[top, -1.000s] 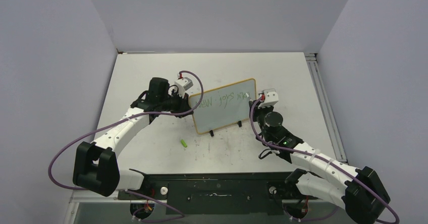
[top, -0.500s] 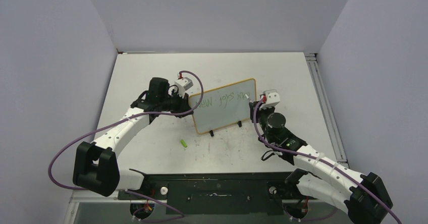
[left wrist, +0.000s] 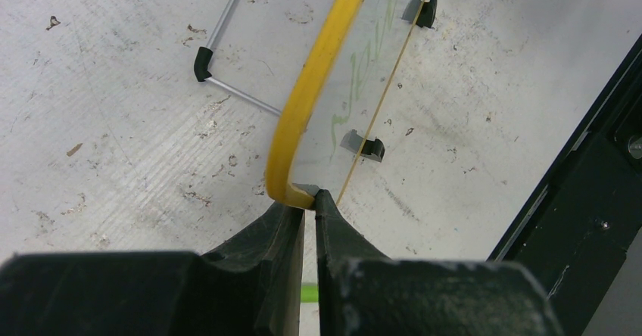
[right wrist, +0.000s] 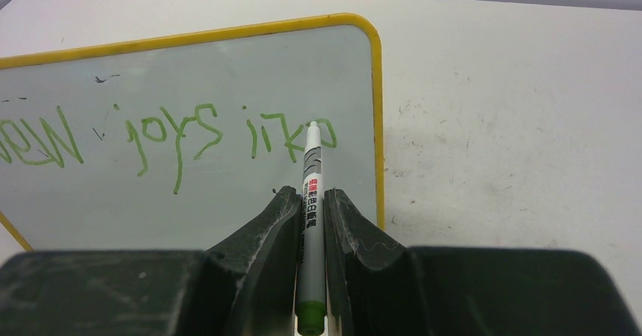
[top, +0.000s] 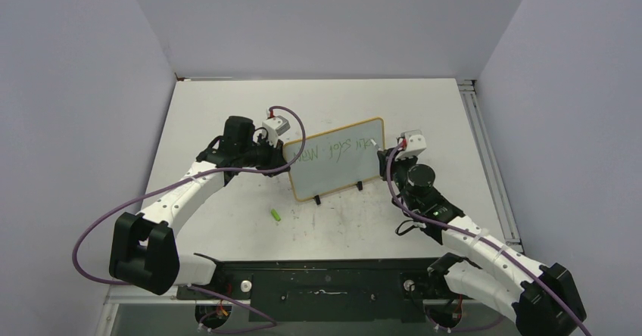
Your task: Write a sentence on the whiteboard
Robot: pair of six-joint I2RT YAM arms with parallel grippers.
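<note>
The table point(top: 227, 109) carries the board point(top: 333, 171) near its middle, propped on its feet. My left gripper point(left wrist: 309, 200) is pinched shut on the board's frame at its left corner, steadying it. My right gripper point(right wrist: 310, 196) is closed on the marker point(right wrist: 312, 177), with the tip at the last green letters of the sentence point(right wrist: 151, 135). I cannot tell if it touches. I judge the third word is mid-stroke. The right edge is near, so next I need a light lift and a lower line.
</note>
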